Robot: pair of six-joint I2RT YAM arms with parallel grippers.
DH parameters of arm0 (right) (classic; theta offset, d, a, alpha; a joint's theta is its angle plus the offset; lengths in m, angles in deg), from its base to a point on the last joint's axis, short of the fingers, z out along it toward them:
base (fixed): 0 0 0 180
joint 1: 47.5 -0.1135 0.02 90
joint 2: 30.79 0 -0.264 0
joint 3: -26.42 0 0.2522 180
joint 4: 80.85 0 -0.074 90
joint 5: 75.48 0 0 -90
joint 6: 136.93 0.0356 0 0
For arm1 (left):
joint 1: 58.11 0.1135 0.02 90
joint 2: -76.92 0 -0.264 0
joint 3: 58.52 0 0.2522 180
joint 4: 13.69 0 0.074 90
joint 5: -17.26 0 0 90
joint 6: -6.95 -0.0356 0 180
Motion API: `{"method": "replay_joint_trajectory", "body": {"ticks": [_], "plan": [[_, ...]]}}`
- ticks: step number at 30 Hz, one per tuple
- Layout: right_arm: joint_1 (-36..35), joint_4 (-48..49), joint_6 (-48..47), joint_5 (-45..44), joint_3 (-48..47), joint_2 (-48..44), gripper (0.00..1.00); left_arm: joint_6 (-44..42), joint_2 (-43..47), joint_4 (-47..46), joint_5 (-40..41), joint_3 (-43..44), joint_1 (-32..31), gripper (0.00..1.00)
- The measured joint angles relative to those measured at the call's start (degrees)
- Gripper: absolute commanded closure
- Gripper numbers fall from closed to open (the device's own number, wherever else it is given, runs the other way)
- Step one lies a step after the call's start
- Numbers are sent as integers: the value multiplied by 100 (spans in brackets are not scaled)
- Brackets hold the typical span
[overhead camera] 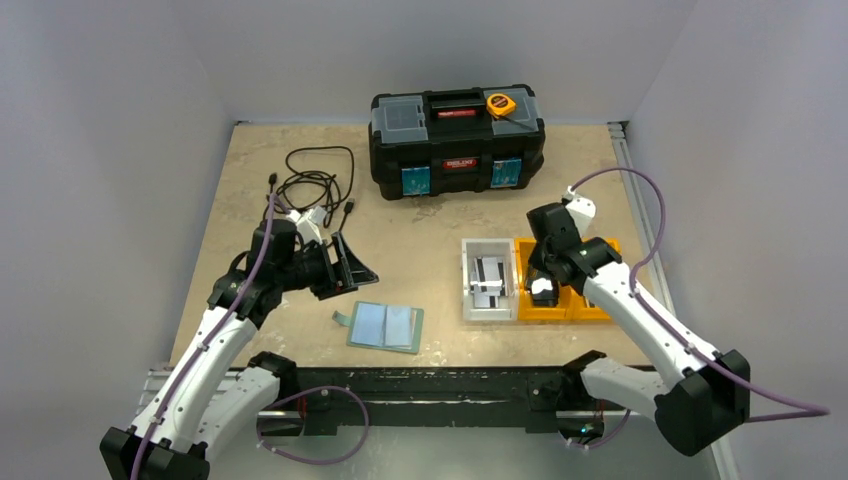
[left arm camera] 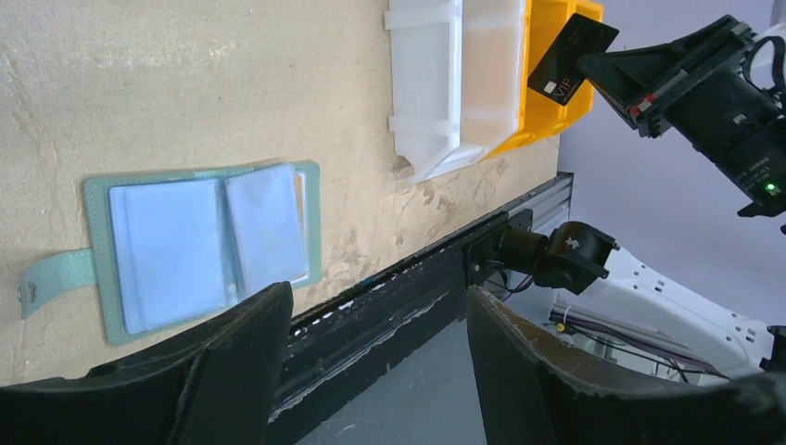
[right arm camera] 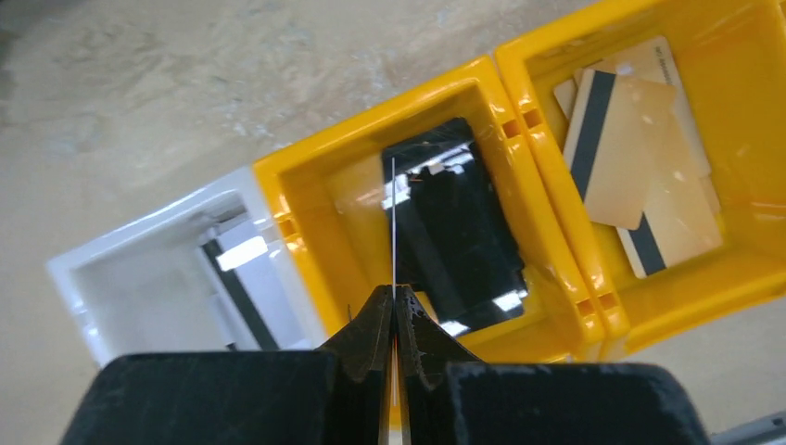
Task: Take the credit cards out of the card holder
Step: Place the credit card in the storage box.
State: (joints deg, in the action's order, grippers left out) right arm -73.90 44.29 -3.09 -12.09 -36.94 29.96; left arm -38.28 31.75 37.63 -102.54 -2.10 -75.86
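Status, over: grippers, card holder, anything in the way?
Left gripper open, empty, beside the card holder, which lies open. Right gripper shut on a black card over the orange bin. Nothing in the way.

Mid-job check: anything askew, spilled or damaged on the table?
Nothing spilled or damaged. The tan cards lie fanned and crooked in the right-hand orange bin, untidy but contained. The card holder lies open and flat, an orange edge showing opposite its tab. The right fingers hold a black card above the other orange bin.
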Motion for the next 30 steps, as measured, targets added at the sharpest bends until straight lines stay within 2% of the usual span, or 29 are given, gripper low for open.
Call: {"method": "replay_joint_trajectory", "body": {"ticks": [11,12,18,20,24,30], "plan": [[63,-267,-46,-494,-52,1421,100,0,7,2,-2,-46,0,31],[63,-271,-46,-498,-72,1495,98,0,7,-7,-2,-68,0,30],[63,-258,-151,-455,-317,1674,65,7,20,-13,-2,-291,0,28],[63,-225,-192,-387,-365,1670,58,11,20,-11,0,-369,0,27],[63,-162,-299,-221,-376,1556,51,11,20,-2,7,-474,-9,27],[63,-87,-452,122,-391,1172,48,22,-57,-15,273,-509,-334,30]]}}
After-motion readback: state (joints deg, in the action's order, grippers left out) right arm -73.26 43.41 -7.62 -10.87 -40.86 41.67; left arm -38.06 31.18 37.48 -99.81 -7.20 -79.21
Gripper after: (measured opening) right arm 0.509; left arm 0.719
